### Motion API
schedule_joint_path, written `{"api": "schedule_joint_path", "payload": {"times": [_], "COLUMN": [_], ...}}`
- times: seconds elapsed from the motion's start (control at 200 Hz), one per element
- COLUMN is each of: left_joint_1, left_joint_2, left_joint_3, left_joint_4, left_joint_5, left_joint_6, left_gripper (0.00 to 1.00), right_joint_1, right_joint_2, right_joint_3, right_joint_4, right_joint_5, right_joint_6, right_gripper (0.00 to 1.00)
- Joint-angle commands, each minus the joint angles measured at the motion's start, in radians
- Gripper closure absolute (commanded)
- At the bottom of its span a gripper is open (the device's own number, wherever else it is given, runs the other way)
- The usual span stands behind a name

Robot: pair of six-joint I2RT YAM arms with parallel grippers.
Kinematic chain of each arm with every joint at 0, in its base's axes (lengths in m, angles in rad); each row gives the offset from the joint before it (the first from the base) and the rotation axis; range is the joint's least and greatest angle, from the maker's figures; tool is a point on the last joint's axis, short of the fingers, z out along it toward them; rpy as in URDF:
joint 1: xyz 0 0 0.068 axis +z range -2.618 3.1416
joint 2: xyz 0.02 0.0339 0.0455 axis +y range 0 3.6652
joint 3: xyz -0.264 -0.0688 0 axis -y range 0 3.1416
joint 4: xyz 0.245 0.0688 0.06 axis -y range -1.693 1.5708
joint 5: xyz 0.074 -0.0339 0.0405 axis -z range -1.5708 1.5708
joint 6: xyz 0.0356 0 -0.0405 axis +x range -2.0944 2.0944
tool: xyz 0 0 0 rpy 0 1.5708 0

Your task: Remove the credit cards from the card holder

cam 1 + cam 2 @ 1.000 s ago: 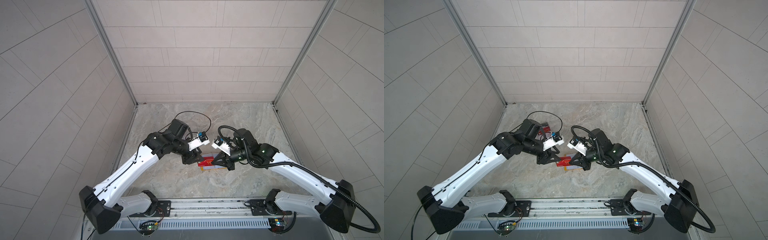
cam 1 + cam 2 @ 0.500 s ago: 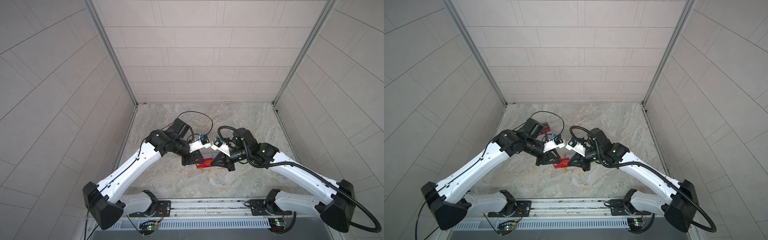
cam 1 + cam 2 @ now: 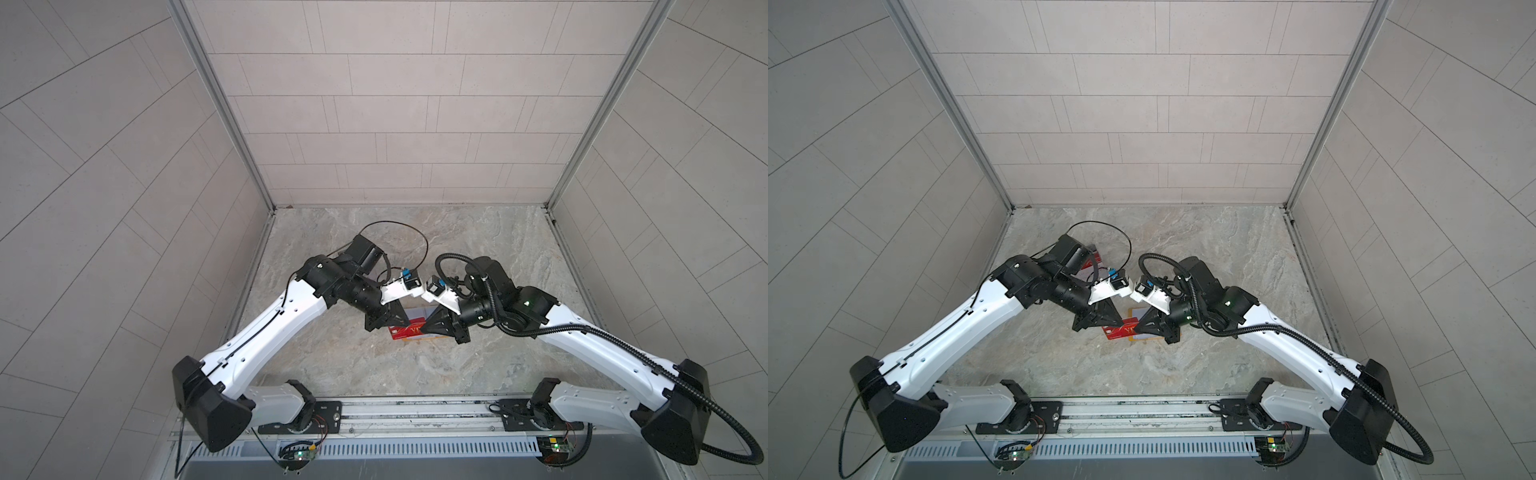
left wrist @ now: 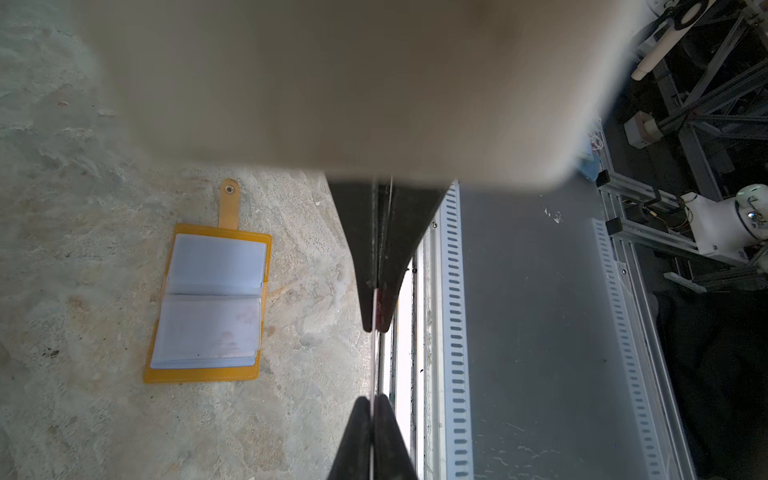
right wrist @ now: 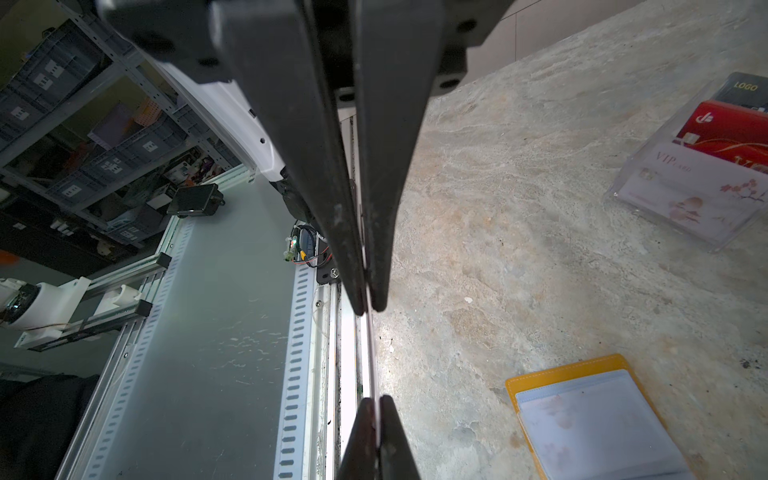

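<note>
While the thin red rectangular plastic card (image 3: 404, 331) is being pinched at both ends, a handover is being made, as judged. The left gripper (image 4: 377, 326) is being pressed shut on one end and the right gripper (image 5: 368, 307) on the opposite end. In both wrist views the card is being seen edge-on, as a thin line bridging the two pairs of black tips.

The card is being held off the table and is not touching the mustard-yellow leather-look booklet wallet (image 4: 199, 375). That wallet is being seen open and flat on the marbled stone-look tabletop (image 4: 83, 415), strap tab out. In both top views the card is being seen overlapping the wallet's edge. Faint pinkish marks are being seen through the pale bluish clear sleeves (image 4: 216, 266); whether more cards are inside cannot be told.

Which claw is giving and which is taking is not being shown.

What is being called for, as judged:
- Only one claw is being opened, and only once the other's pinch is sitting square on the card, not on a corner.
- No pull or twist is being applied while both are clamped, since thin plastic is easily bent or flicked out.
- The opened claw is being backed straight off along the card's plane.

The clear acrylic tiered box (image 5: 623, 183) is being seen well apart, so wrist-to-wrist clearance is what is being watched.
</note>
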State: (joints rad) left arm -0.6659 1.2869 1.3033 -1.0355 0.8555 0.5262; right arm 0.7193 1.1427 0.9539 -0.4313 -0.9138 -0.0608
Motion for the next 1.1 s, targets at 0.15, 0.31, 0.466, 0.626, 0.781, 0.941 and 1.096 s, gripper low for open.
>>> {"api": "schedule_joint_path", "payload": {"times": [0.15,0.31,0.466,0.626,0.781,0.941,1.096], "left_joint_1": [-0.006,-0.004,0.017,0.086,0.132,0.192,0.216], "left_joint_2": [0.000,-0.003,0.005,0.035,0.063,0.127,0.177], "left_joint_3": [0.025,0.025,0.015,0.020,0.078,0.137,0.162], "left_joint_4": [-0.041,-0.019,0.005,0.069,0.052,0.087,0.109], "left_joint_5": [0.014,-0.049,-0.080,-0.172,-0.364,-0.509,-0.567], "left_joint_6": [0.029,0.014,0.006,-0.049,0.005,0.048,0.174], "left_gripper": [1.00,1.00,1.00,1.00,1.00,1.00,1.00], "right_joint_1": [-0.001,-0.004,-0.007,-0.008,-0.007,-0.008,-0.007], "right_joint_2": [-0.041,-0.059,-0.086,-0.103,-0.089,-0.085,-0.102], "right_joint_3": [-0.013,-0.029,-0.061,-0.088,-0.095,-0.107,-0.111], "right_joint_4": [0.046,0.046,0.046,0.058,0.063,0.098,0.089], "right_joint_5": [0.036,0.096,0.193,0.359,0.521,0.595,0.625], "right_joint_6": [-0.033,-0.018,0.001,0.033,0.051,0.074,0.087], "right_gripper": [0.93,0.58,0.45,0.38,0.37,0.37,0.36]}}
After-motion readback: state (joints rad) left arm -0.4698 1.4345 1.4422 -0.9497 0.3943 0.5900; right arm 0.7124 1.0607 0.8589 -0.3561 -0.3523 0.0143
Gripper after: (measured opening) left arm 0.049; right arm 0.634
